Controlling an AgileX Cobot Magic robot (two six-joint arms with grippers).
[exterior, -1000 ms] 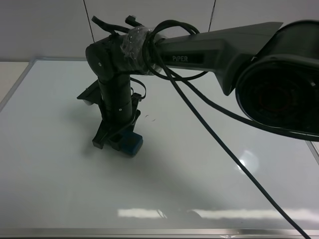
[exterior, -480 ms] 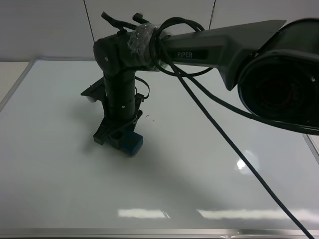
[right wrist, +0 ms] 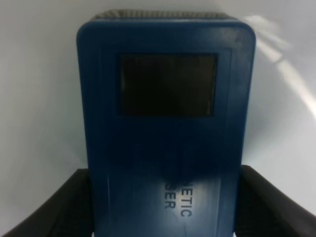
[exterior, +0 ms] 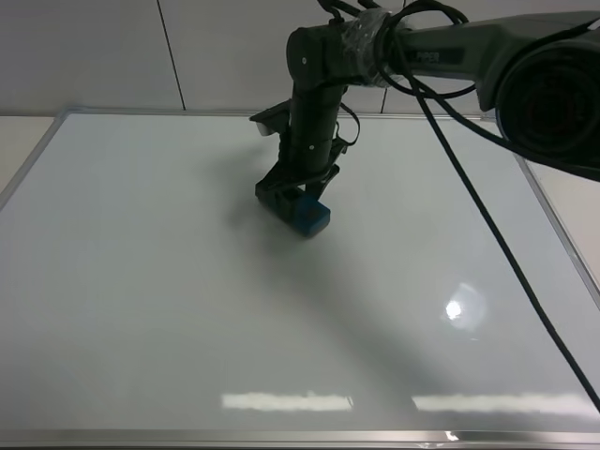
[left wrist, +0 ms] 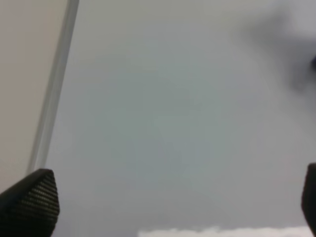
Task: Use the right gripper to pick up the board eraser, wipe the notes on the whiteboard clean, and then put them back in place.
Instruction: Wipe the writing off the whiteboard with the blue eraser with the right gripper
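The board eraser (exterior: 309,217) lies on the whiteboard (exterior: 141,309) (toward its far edge, about midway across).

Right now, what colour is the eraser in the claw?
The eraser is blue with a dark square patch; the right wrist view shows it best.

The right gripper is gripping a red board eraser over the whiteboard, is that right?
Not quite. The board eraser is blue, not red, as the right wrist view shows. The right gripper is indeed gripping it over the whiteboard.
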